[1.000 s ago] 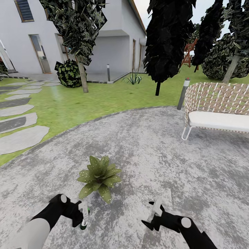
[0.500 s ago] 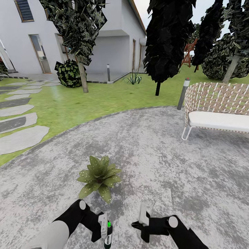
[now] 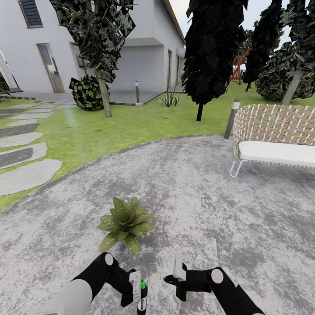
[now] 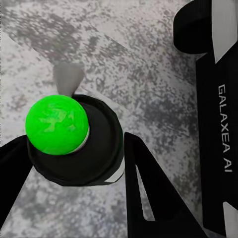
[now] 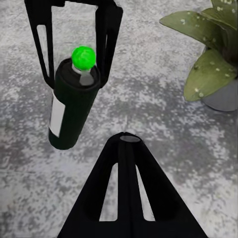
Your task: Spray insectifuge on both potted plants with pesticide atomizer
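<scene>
One potted plant (image 3: 126, 224), a low green rosette, stands on the round paved patio (image 3: 205, 192) just ahead of both arms; its leaves and grey pot (image 5: 223, 96) show in the right wrist view. My left gripper (image 3: 136, 292) is shut on the pesticide atomizer (image 3: 142, 294), a small black cylinder whose tip is green (image 4: 57, 124). The atomizer (image 5: 73, 106) hangs upright above the paving between the left fingers (image 5: 40, 39). My right gripper (image 3: 178, 274) is shut and empty, a short way to the right of the atomizer, pointing at it.
A wicker bench with a white cushion (image 3: 273, 140) stands at the right of the patio, with a bollard light (image 3: 232, 118) beside it. Lawn and stepping stones (image 3: 26, 153) lie to the left. Trees, a bush (image 3: 87, 92) and a white house are behind.
My left gripper has carried the atomizer rightward and lower, towards the middle. My right gripper has moved left towards it. The plant has stayed put.
</scene>
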You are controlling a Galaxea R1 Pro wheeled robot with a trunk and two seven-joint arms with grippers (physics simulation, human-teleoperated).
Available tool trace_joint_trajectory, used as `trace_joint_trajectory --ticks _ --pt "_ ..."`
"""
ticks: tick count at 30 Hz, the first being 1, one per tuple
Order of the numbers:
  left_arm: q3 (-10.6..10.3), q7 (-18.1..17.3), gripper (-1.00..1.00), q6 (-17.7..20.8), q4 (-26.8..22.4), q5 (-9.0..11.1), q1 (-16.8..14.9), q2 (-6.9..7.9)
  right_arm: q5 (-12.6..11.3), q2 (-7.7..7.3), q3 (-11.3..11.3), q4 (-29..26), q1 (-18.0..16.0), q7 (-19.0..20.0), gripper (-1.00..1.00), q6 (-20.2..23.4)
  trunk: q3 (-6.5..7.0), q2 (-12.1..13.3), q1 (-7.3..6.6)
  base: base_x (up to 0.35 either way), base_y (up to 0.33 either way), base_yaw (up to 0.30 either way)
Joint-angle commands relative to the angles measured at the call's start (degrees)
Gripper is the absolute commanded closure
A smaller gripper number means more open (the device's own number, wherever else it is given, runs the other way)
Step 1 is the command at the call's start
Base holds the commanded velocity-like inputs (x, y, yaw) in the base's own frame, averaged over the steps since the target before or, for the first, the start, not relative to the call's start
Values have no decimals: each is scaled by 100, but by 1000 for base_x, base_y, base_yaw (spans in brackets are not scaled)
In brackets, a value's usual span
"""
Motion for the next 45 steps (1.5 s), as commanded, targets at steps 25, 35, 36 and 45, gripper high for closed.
trace_joint_trajectory --ticks 25,35,36,45 --pt "72 28 100 -446 -12 263 -2 -110 60 158 14 -253 -2 157 100 -29 -5 -2 -1 0 0 0" --pt "65 -160 100 -577 -1 524 -3 -220 69 158 5 -245 -2 157 100 -29 -5 -2 -1 0 0 0" --pt "64 -160 100 -578 -2 529 -3 -226 69 158 5 -244 -2 157 100 -29 -5 -2 -1 0 0 0" --pt "70 -161 100 -579 -5 534 -1 -259 69 158 5 -245 -2 157 100 -29 -5 -2 -1 0 0 0"
